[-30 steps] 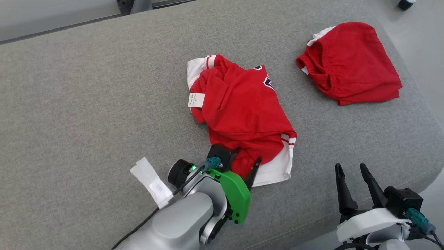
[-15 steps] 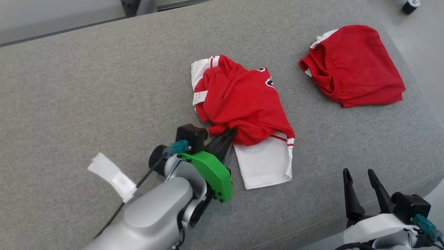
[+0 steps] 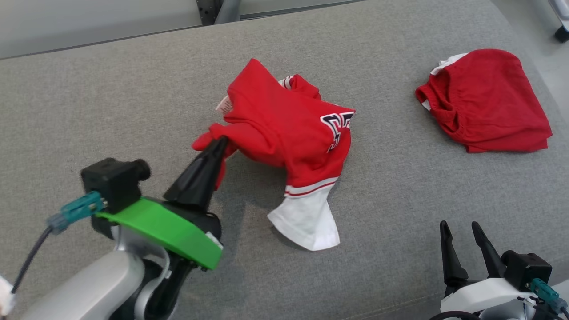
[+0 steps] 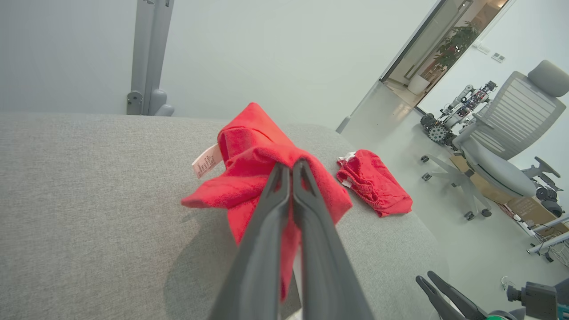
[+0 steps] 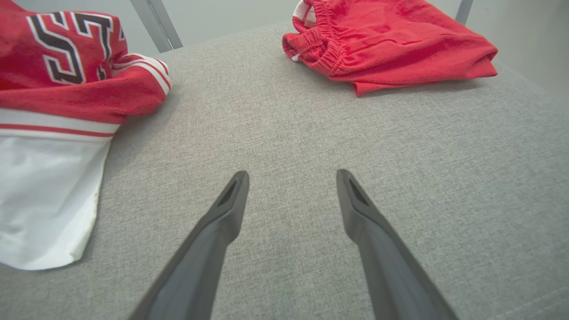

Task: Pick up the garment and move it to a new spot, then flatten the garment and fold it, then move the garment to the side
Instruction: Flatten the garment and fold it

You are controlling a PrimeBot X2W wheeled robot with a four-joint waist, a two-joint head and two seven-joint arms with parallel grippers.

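Two garments share our grey counter point(image 3: 111, 89). Our left gripper point(image 3: 221, 143) has its jaws pressed together on a fold of the red jersey point(image 3: 289, 133). The jersey hangs raised over the middle of the counter, its white sleeve point(image 3: 306, 222) trailing down toward the near edge. The red shorts point(image 3: 484, 102) lie by the far right corner, well apart. Our right gripper point(image 3: 460, 224) hovers at the near right edge, jaws apart.

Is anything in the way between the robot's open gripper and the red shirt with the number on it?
No, nothing visible. Just bare grey cushion lies between the right gripper and the red shirt. The red shorts lie off to the side. The left gripper is shut on the shirt.
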